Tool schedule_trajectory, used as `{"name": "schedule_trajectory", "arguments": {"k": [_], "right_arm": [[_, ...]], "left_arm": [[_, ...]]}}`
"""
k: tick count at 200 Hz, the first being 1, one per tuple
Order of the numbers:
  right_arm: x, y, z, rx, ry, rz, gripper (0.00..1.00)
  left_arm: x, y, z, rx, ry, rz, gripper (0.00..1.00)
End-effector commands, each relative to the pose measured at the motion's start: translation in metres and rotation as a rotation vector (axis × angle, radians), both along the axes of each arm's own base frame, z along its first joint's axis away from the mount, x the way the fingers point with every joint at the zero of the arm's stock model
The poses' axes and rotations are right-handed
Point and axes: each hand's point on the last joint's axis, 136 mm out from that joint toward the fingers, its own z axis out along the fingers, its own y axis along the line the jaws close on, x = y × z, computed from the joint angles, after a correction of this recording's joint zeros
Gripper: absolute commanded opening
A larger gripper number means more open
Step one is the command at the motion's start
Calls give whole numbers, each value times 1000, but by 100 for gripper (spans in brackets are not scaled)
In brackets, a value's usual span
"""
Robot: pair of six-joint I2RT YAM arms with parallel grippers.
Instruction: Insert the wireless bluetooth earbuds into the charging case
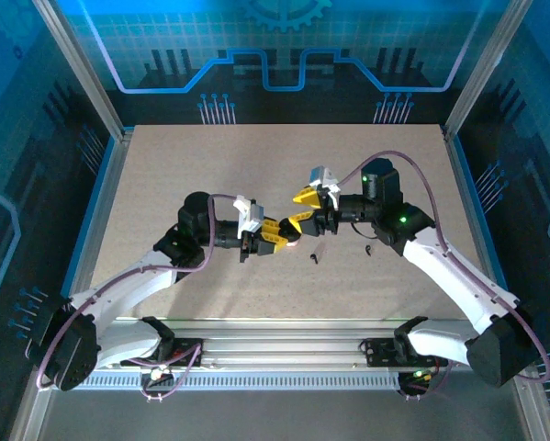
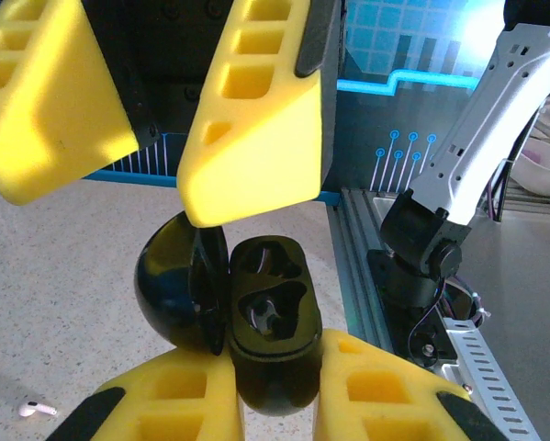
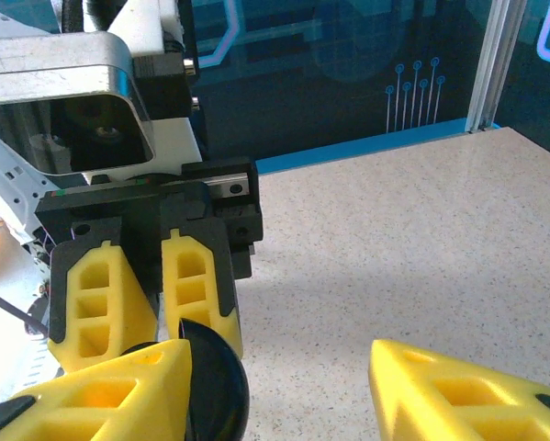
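Lower centre of the left wrist view, the open charging case [image 2: 267, 317] sits clamped in the left gripper [image 2: 270, 377]; the right gripper [image 2: 132, 188] above is half spread and holds nothing, one finger against the case; an earbud [image 2: 36, 407] lies on the table, lower left

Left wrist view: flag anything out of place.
One earbud lies loose on the table, apart from the open charging case clamped in the left end effector. The case's pockets look empty.
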Motion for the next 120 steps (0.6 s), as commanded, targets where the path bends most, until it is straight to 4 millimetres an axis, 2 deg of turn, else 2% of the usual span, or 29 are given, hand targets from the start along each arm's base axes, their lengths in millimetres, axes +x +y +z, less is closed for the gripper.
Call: {"name": "schedule_trajectory", "arguments": {"k": [1, 26, 76, 120], "right_arm": [[12, -9, 1, -2, -10, -78, 53], [12, -12, 2, -2, -9, -101, 54], [9, -23, 12, -4, 4, -173, 59], [19, -49, -5, -94, 149, -383, 59]], "left_arm": [[-10, 0, 24, -36, -89, -38, 14], [-7, 0, 21, -32, -85, -22, 14], [14, 3, 8, 7, -63, 97, 14], [32, 12, -12, 53, -17, 233, 14]]}}
